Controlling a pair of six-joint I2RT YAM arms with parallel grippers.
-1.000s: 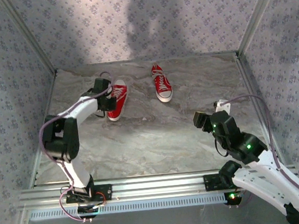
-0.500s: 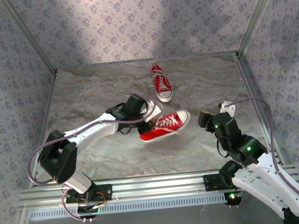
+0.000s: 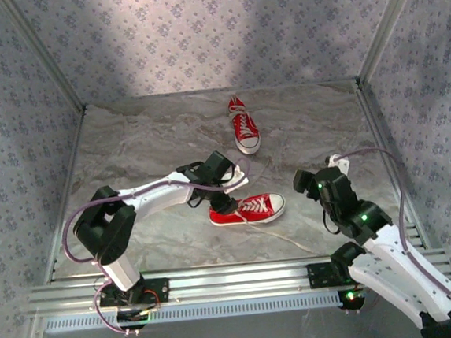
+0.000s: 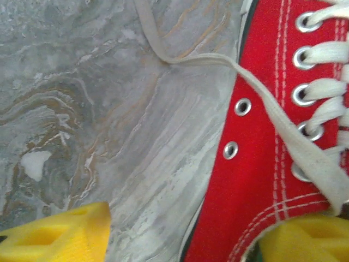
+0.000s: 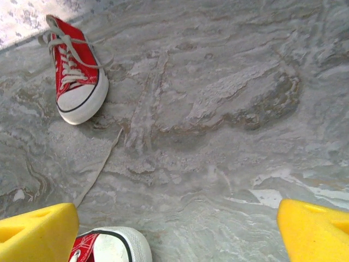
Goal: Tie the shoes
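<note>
Near shoe point(image 3: 247, 209) landed flat mid-table point(image 3: 176, 240), left gripper point(image 3: 229, 192) apparently open

shoes point(image 3: 249, 209): red, white laces | table point(image 3: 151, 136): grey marbled | walls point(image 3: 197, 29): pale floral

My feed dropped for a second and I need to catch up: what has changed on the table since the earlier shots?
The left pincer carried one red shoe from the far left to the near middle, toe now pointing right, then opened and let it go. A loose lace trails from it toward the near edge. The other shoe at the back stayed put. The right pincer barely shifted and is open.
</note>
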